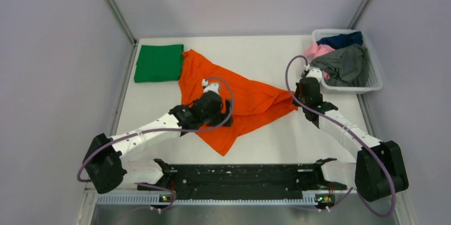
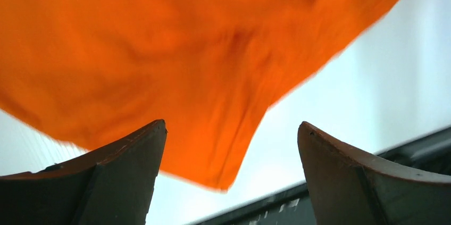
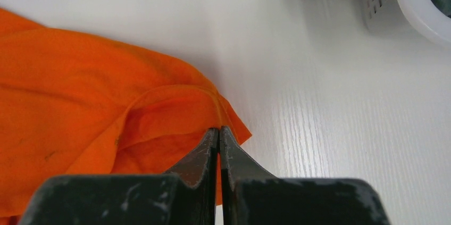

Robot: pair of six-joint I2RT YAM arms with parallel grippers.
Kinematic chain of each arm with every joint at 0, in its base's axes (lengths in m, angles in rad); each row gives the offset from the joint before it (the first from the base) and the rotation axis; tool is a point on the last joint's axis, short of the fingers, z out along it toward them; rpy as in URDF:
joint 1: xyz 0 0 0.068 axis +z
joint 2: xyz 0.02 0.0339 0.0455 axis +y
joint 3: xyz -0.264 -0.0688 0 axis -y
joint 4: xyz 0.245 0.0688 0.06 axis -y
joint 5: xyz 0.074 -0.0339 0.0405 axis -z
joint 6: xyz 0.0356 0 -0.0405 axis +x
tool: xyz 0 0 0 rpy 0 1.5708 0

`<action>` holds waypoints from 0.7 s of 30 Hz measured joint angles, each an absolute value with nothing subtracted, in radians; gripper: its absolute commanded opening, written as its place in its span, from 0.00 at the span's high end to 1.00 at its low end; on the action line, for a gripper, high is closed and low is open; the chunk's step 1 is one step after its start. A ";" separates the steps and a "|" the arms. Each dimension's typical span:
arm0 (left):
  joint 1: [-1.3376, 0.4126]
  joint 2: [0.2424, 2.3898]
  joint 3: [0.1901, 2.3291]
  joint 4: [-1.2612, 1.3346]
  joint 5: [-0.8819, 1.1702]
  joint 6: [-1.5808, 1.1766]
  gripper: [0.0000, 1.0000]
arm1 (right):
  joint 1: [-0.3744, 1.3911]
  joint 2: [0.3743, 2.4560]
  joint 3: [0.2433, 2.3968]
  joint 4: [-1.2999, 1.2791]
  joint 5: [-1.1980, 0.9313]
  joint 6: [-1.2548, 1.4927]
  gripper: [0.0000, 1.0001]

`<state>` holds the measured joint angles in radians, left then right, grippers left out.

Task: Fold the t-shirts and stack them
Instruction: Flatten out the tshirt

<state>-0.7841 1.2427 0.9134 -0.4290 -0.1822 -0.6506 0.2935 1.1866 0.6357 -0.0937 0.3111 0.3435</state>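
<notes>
The right gripper [image 3: 218, 130] pinched the orange t-shirt [image 1: 255, 100] at its corner (near the white basket [image 1: 375, 78]), while the left gripper [image 2: 231, 126] hung spread wide over the cloth.

Bright, even colour across the orange shirt [image 1: 250, 100], broken only by a few tiny dark specks. Plain deep green on the green shirt [image 1: 158, 63]. Navy shirt [image 1: 340, 39], pink shirt [image 1: 317, 50] and dark grey shirt [image 1: 345, 65] against the white lattice basket [image 1: 351, 89]. White with faint wood grain on the table [image 1: 255, 55]. White and black on the arms [image 1: 143, 137], purple on their cables [image 1: 287, 76].
</notes>
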 measured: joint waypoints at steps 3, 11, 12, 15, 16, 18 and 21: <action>-0.925 1.256 0.825 -0.524 -0.194 -0.761 0.12 | 0.287 1.183 0.635 -0.094 0.289 0.345 1.00; -1.068 1.406 0.802 -0.626 -0.180 -0.954 0.25 | 0.285 1.182 0.628 -0.095 0.245 0.345 1.00; -1.069 1.420 0.801 -0.626 -0.176 -0.969 0.28 | 0.285 1.182 0.628 -0.095 0.242 0.345 1.00; -1.074 1.452 0.801 -0.636 -0.186 -1.002 0.33 | 0.285 1.182 0.628 -0.096 0.238 0.345 1.00; -1.075 1.463 0.801 -0.642 -0.192 -1.010 0.33 | 0.285 1.182 0.628 -0.096 0.237 0.345 1.00; -1.076 1.489 0.802 -0.656 -0.206 -1.021 0.37 | 0.285 1.182 0.628 -0.096 0.234 0.345 1.00; -1.076 1.514 0.823 -0.672 -0.223 -1.033 0.41 | 0.285 1.182 0.628 -0.096 0.230 0.345 1.00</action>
<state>-1.0760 1.5139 0.8234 -0.6720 -0.2234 -1.0328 0.2848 1.1824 0.6277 -0.0956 0.2302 0.3450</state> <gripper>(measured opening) 0.630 0.006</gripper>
